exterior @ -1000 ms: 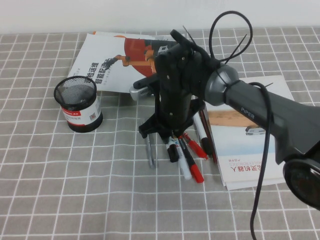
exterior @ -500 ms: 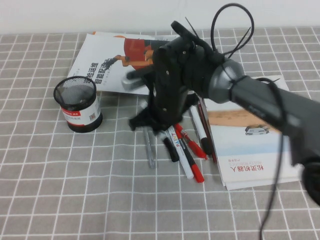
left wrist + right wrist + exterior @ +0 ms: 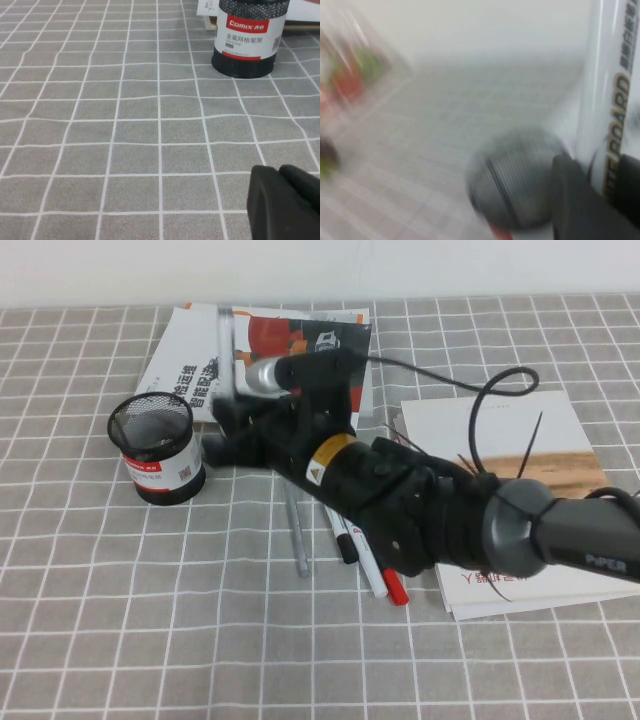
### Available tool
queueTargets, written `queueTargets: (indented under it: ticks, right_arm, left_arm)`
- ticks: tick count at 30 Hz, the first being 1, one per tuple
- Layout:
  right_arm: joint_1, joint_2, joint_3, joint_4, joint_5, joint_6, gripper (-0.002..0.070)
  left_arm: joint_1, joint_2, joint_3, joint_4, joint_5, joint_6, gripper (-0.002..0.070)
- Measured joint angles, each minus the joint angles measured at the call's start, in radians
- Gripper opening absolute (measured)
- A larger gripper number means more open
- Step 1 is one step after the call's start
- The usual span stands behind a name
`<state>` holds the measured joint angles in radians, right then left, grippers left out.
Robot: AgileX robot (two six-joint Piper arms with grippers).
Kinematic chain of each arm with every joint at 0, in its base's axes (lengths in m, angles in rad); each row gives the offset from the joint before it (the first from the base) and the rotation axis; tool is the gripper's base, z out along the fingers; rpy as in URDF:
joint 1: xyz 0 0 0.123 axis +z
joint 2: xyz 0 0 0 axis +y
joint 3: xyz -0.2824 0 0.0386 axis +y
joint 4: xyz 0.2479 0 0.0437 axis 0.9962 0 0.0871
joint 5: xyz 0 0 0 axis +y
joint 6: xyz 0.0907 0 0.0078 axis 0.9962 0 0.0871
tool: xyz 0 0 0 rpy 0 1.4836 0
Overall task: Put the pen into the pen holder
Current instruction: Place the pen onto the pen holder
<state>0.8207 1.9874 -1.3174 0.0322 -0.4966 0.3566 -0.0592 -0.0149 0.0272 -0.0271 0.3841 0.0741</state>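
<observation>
My right gripper (image 3: 228, 426) is shut on a white-barrelled pen (image 3: 226, 348) and holds it upright, just right of the pen holder (image 3: 156, 446) and above table level. In the right wrist view the pen's barrel (image 3: 608, 95) with dark print runs between the gripper's fingers (image 3: 570, 200), and the round mesh pen holder (image 3: 512, 177) lies blurred beyond them. My left gripper (image 3: 285, 200) is shut and empty, low over the checked cloth, apart from the pen holder (image 3: 248, 35). The left gripper is out of the high view.
More pens lie on the cloth under my right arm: white markers (image 3: 352, 538), a red pen (image 3: 393, 587) and a slim grey pen (image 3: 298, 536). A booklet (image 3: 190, 360) lies behind the holder, another booklet (image 3: 520, 440) at the right.
My right arm has swung left from over the pile of pens towards the pen holder, carrying one white pen up and away from the pile.
</observation>
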Motion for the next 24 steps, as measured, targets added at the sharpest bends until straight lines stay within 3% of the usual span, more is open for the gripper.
queueTargets:
  ticks: [3,7,20,24]
  right_arm:
    - [0.008,0.022,-0.037,-0.016,-0.131,0.004,0.0099]
    - [0.009,0.086,-0.166,-0.068,-0.165,0.006,0.0099]
    - [0.009,0.452,-0.649,-0.155,0.011,0.006,0.0099]
    - [0.009,0.503,-0.706,-0.155,0.067,0.006,0.0179]
  left_arm:
    - [0.000,0.000,0.000,0.000,0.000,0.000,-0.0003]
    - [0.000,0.000,0.000,0.000,0.000,0.000,-0.0003]
    - [0.000,0.000,0.000,0.000,0.000,0.000,-0.0003]
    - [0.000,0.000,0.000,0.000,0.000,0.000,-0.0003]
